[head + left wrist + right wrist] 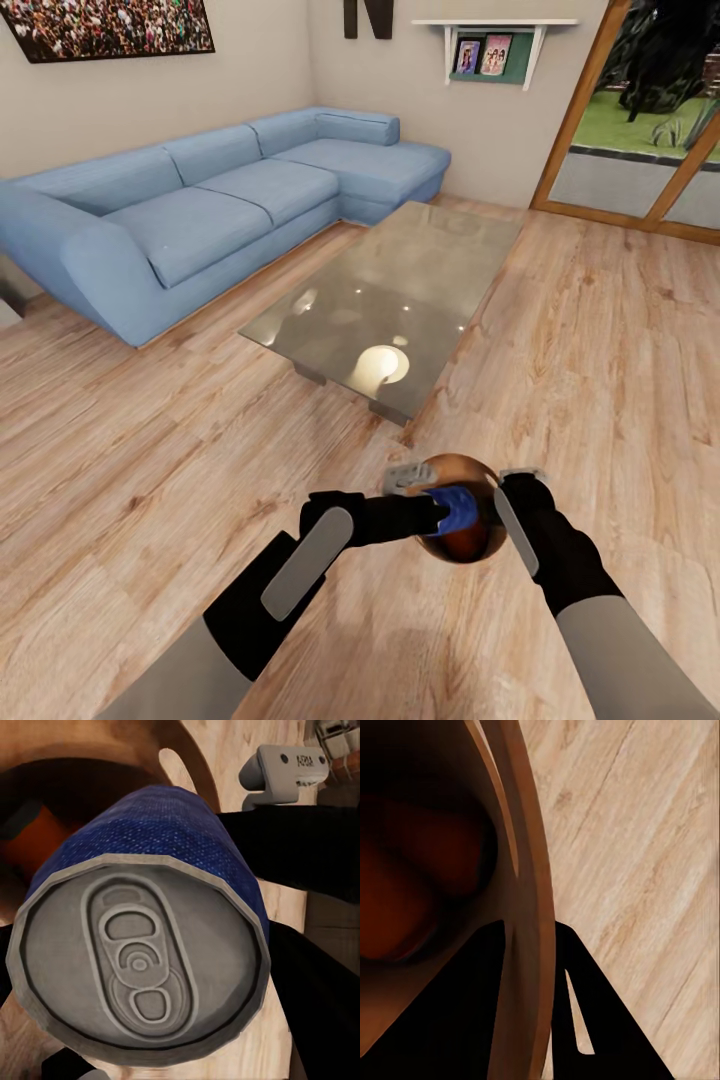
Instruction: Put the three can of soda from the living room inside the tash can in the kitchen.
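With the left fingers [437, 512] clamped on the blue can of soda [462, 508] over the tash can [470, 545], whose rim the right fingers [512, 500] pinch, the robot should lower the soda well inside before releasing.

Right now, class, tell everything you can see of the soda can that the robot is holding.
The can of soda is a small cylinder with a dark blue side and a dull silver top bearing an unopened pull tab. It looks like metal and undented. The left hand grips it by its sides, holding it over the open mouth of the brown trash can, which the right hand holds by its rim. Something orange lies inside that bin.
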Robot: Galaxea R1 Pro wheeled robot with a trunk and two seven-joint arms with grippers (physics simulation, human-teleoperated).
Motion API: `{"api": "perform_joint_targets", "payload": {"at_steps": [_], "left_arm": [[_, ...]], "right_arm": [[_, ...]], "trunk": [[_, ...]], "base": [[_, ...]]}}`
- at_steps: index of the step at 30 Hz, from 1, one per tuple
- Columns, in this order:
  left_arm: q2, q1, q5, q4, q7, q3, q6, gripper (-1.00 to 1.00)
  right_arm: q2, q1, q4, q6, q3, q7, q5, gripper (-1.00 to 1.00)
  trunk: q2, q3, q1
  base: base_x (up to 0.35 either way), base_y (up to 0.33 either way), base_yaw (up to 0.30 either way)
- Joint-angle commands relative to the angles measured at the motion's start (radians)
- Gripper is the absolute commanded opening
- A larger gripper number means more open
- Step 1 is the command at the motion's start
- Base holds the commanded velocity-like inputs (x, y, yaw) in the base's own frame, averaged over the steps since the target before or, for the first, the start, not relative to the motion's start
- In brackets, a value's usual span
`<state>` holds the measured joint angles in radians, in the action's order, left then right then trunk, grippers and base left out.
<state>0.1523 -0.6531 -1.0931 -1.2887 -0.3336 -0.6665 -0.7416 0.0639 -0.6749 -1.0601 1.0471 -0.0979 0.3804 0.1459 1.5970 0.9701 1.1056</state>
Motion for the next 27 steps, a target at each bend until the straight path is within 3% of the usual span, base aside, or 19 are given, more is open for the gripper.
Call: {"api": "perform_joint_targets", "payload": {"at_steps": [1,7,8,27], "left_arm": [[0.0,0.0,0.003,0.003,0.0,0.0,0.005,-1.0],[0.0,0.0,0.027,0.016,-0.001,-0.002,0.02,-1.0],[0.0,0.0,0.029,0.017,-0.001,-0.002,0.021,1.0],[-0.002,0.001,0.059,0.017,-0.002,-0.004,0.058,1.0]], "right_arm": [[-0.001,0.0,-0.001,0.0,-0.002,-0.006,0.015,-1.0],[-0.004,0.001,-0.005,0.0,-0.014,-0.006,0.016,-1.0],[-0.004,0.001,-0.005,0.0,-0.014,-0.006,0.017,-1.0],[-0.003,0.011,-0.03,0.0,-0.049,-0.006,0.024,-1.0]], "trunk": [[0.0,0.0,0.0],[0.0,0.0,0.0],[0.0,0.0,0.0],[0.0,0.0,0.0]], "base": [[0.0,0.0,0.0],[0.0,0.0,0.0],[0.0,0.0,0.0],[0.0,0.0,0.0]]}}
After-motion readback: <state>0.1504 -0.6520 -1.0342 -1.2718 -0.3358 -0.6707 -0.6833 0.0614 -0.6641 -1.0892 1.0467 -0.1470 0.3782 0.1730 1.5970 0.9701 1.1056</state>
